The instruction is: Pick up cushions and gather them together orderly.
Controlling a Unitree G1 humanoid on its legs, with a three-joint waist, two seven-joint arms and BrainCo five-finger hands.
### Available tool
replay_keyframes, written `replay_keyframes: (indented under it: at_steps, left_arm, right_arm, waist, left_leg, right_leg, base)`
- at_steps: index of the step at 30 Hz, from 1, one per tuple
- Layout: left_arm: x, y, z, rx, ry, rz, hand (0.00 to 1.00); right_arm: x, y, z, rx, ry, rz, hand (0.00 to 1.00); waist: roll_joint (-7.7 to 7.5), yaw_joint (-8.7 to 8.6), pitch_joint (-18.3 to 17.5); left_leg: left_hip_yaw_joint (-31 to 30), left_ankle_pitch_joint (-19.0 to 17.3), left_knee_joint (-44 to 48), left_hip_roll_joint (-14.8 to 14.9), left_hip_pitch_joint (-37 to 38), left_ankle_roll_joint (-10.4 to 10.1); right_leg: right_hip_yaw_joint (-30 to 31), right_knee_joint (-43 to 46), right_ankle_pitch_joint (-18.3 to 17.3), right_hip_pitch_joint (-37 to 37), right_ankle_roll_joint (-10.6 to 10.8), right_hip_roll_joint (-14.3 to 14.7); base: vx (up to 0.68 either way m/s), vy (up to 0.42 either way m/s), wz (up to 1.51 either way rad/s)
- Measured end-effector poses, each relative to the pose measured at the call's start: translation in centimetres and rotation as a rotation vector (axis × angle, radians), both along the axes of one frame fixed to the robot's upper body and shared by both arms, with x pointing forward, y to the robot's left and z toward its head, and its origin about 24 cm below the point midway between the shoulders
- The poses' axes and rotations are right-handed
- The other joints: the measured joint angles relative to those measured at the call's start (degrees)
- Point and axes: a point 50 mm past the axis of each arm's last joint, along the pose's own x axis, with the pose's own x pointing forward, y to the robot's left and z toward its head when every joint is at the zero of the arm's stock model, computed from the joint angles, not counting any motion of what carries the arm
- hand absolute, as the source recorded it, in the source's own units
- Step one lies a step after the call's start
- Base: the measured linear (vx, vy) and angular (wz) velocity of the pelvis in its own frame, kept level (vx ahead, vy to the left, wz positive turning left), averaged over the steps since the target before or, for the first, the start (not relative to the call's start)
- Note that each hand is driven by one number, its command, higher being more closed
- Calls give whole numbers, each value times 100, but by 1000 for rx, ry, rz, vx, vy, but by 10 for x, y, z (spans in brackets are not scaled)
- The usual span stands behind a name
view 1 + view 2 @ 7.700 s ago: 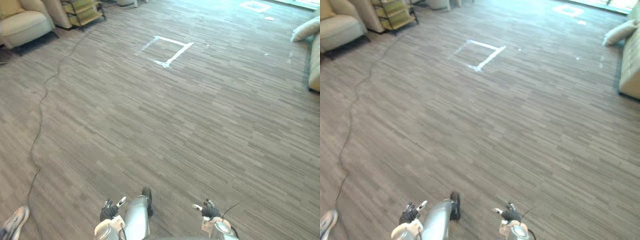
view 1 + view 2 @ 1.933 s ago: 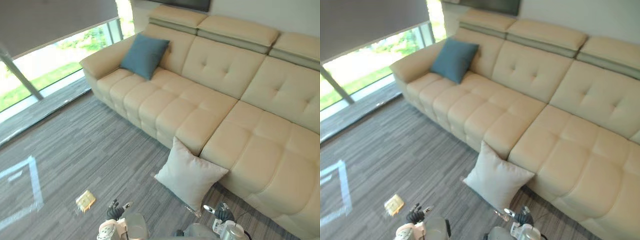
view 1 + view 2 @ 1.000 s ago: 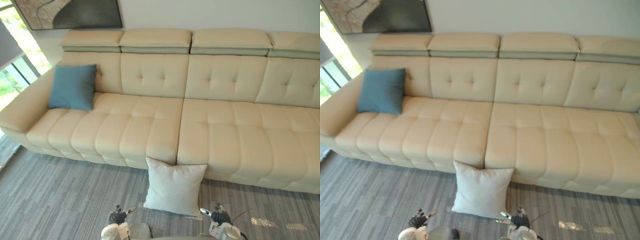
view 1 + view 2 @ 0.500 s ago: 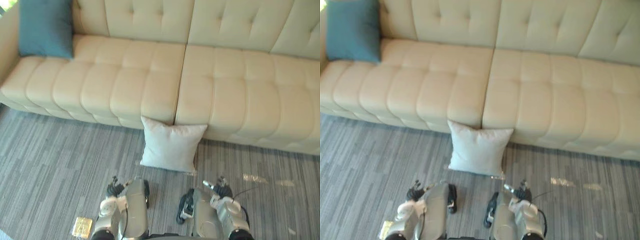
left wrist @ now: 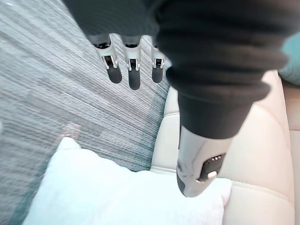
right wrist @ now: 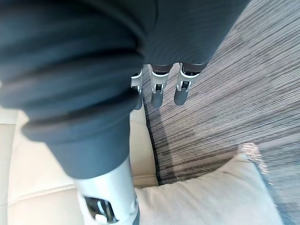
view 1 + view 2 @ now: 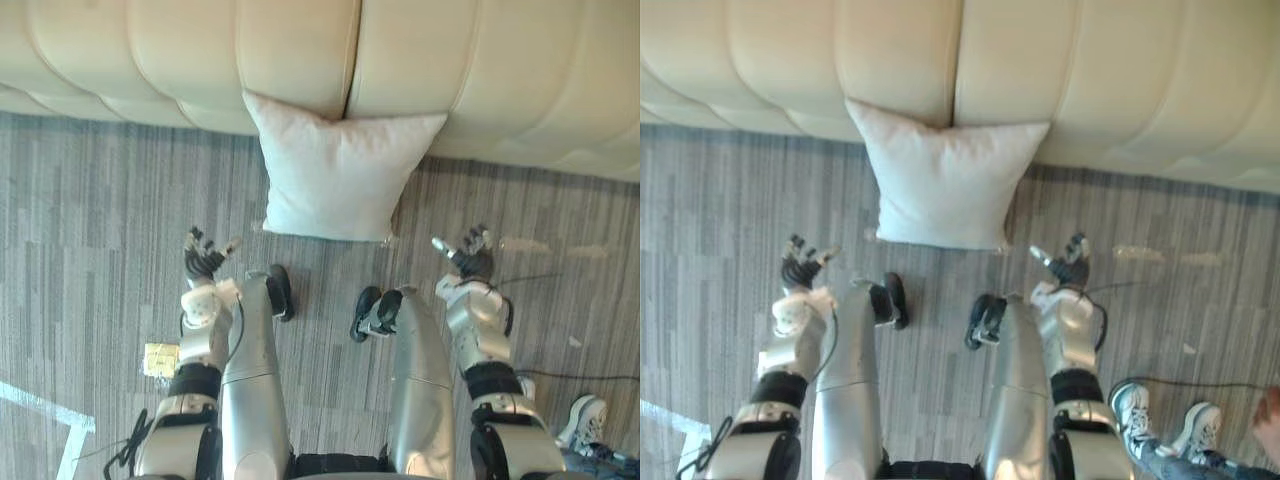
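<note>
open floor (image 7: 100, 230) flanking cushion (image 7: 340, 180), sofa (image 7: 480, 70) seemingly touching

The left arm (image 7: 200, 338) and right arm (image 7: 478, 325) are silver-grey shells, each broken by a black band at the joint. The left hand (image 7: 203, 260) and right hand (image 7: 468, 255) have their backs and wrists under a dark ribbed cover (image 5: 220, 56). The silver fingers (image 5: 134, 70) end in rounded dark tips, and the silver thumb (image 5: 194, 159) carries a small dark inset with pale dots.

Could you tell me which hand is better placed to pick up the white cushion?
Neither clearly: the left hand and right hand, both open, flank the cushion about evenly, so probably both.
</note>
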Motion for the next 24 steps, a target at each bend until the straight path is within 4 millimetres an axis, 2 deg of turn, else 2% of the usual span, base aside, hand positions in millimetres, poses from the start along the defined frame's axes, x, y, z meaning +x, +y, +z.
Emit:
replay_keyframes:
  at_steps: [3,4,5,6,7,8,9,11,13,15,16,18,19,22,24]
  left_arm:
    - [9,8,32,10,-93,21,0]
    - [9,8,33,10,-96,21,0]
    - [14,12,49,10,-147,28,0]
    - [14,13,51,10,-151,28,0]
    - [17,14,63,4,-183,27,0]
    - [18,14,65,3,-189,26,0]
    - [24,13,79,5,-218,13,0]
    - [28,12,87,16,-228,3,0]
    - [39,4,109,5,-272,-30,0]
    - [42,1,120,3,-296,-41,0]
    - [46,-2,136,1,-334,-57,0]
    - [48,-5,147,4,-359,-67,0]
    - [50,-11,161,16,-390,-89,0]
    - [54,-23,181,46,-421,-125,0]
    - [56,-29,188,54,-432,-146,0]
  right_arm:
    - [12,-1,37,5,-108,1,0]
    - [12,-1,38,5,-112,1,0]
    - [17,0,57,18,-171,2,0]
    - [17,0,59,17,-176,2,0]
    - [21,-1,76,32,-223,5,0]
    - [22,-1,80,31,-233,5,0]
    - [26,1,102,22,-289,12,0]
    - [29,5,117,34,-327,31,0]
    - [37,14,146,58,-385,64,0]
    - [41,19,158,67,-406,78,0]
    - [44,22,177,81,-441,92,0]
    - [45,24,189,99,-468,105,0]
    - [44,24,205,113,-506,108,0]
    - [46,23,223,185,-542,116,0]
    - [47,23,229,212,-545,116,0]
  waist:
    - [-4,14,17]
    - [-4,15,17]
    - [-7,24,20]
    - [-7,24,20]
    - [-11,23,25]
    - [-12,25,26]
    - [-9,38,38]
    - [-13,35,42]
    - [-10,40,45]
    - [-10,42,46]
    - [-10,48,47]
    - [-9,54,48]
    - [-3,74,54]
    - [7,94,65]
    - [11,108,68]
  left_leg:
    - [-33,-6,214,29,-511,21]
    - [-35,-6,219,30,-528,21]
    - [-58,-3,324,56,-802,27]
    - [-62,-2,334,56,-835,28]
    - [-83,18,412,57,-1060,49]
    - [-86,23,428,58,-1105,50]
    - [-112,40,518,63,-1338,60]
    - [-122,58,550,64,-1476,58]
    - [-142,110,592,51,-1723,61]
    - [-162,146,577,37,-1836,48]
    - [-168,187,565,32,-1989,52]
    - [-182,214,562,27,-2111,48]
    - [-204,244,562,9,-2287,42]
    - [-278,270,600,-31,-2546,33]
    - [-294,270,640,-32,-2610,34]
  right_leg:
    - [38,208,7,-516,8,9]
    - [38,213,7,-532,8,10]
    - [47,309,12,-801,16,23]
    - [46,319,12,-834,16,23]
    - [45,410,20,-1052,1,21]
    - [45,429,24,-1097,-8,20]
    - [49,530,27,-1324,-13,19]
    - [50,574,37,-1464,-30,17]
    - [47,642,53,-1714,-58,0]
    - [35,628,83,-1820,-62,-2]
    - [30,626,118,-1980,-83,-3]
    - [24,625,142,-2097,-88,-2]
    - [19,625,170,-2267,-88,-6]
    - [-10,641,190,-2481,-94,-20]
    - [6,669,190,-2553,-94,-31]
  base:
    - [-62,-11,-6]
    - [-61,-27,-7]
    - [-29,-15,-6]
    - [-47,-29,-5]
    - [0,0,0]
    - [-37,-29,0]
    - [0,0,0]
    - [0,0,0]
    - [0,0,0]
    - [0,0,0]
    - [0,0,0]
    - [0,0,0]
    - [0,0,0]
    - [0,0,0]
    - [0,0,0]
